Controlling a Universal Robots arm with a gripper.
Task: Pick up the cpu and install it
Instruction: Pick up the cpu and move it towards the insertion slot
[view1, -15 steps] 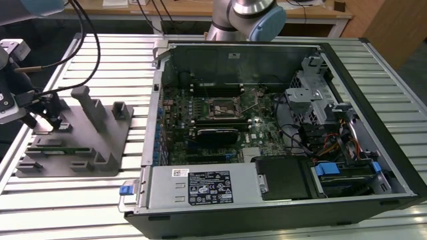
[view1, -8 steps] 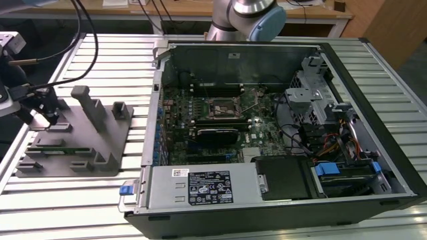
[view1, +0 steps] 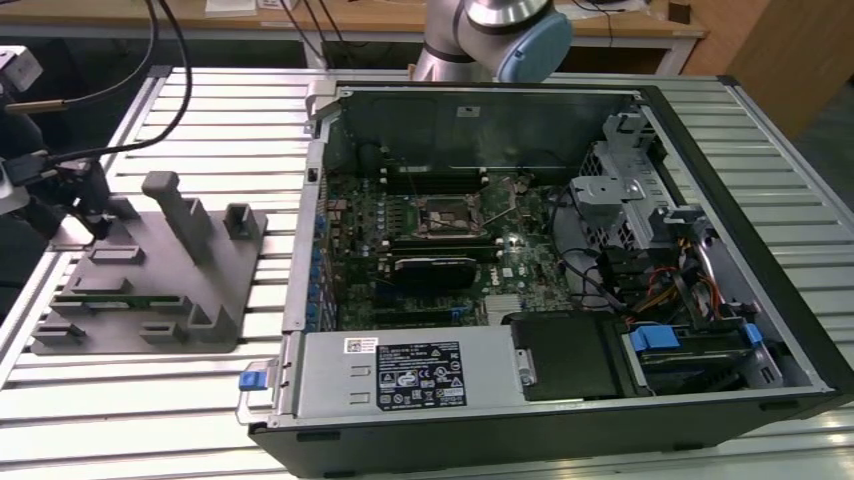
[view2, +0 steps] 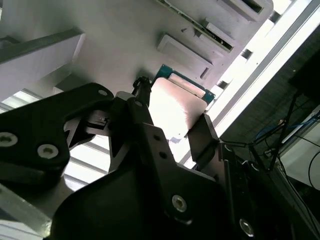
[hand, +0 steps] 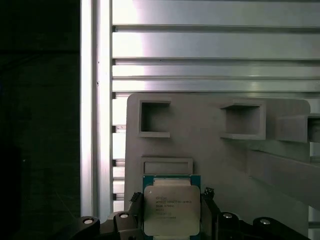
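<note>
The cpu (hand: 171, 210) is a small square chip with a silver top and a teal-green rim. It sits between my gripper's (hand: 171, 199) black fingers (hand: 136, 200), which close against two opposite edges of it. In the second wrist view the cpu (view2: 176, 106) glares white between those fingers (view2: 201, 136), close over the grey parts holder (view2: 100, 45). In the exterior view my gripper (view1: 78, 205) is at the far left end of the holder (view1: 147, 270), well away from the motherboard's black socket frame (view1: 443, 215).
The open computer case (view1: 694, 120) lies on the slatted metal table (view1: 200, 400), with the power supply (view1: 400, 375) along its near side. A green memory stick (view1: 120, 298) lies on the holder. Grey posts (view1: 174, 210) rise from the holder. Cables (view1: 134, 60) trail from the arm.
</note>
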